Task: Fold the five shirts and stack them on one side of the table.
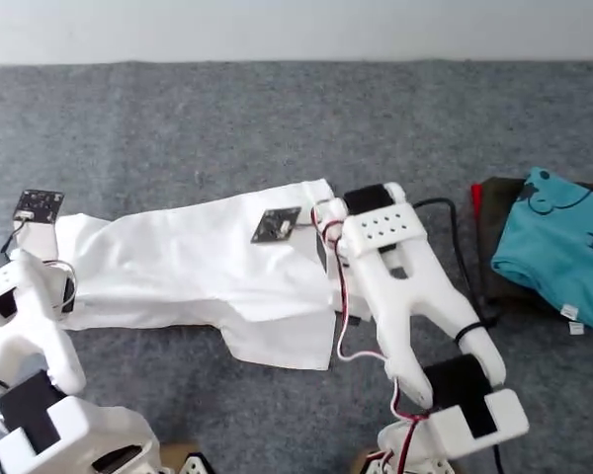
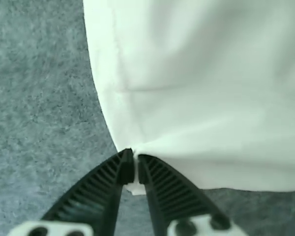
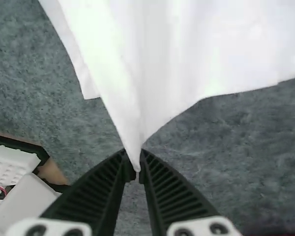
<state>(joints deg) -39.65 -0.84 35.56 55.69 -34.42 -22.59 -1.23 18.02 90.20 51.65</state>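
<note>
A white shirt lies stretched out, partly folded, across the middle of the grey table cover. At the shirt's left end, my left gripper is shut on the edge; the left wrist view has its black fingers pinched on a corner of the white shirt. My right gripper is shut on the shirt's right end. In the right wrist view its fingers clamp a fold of the white shirt, which is lifted a little off the cover.
A teal shirt lies on top of dark folded shirts at the right edge of the table. Bare grey cover stretches behind the white shirt up to the wall. The arm bases stand along the front edge.
</note>
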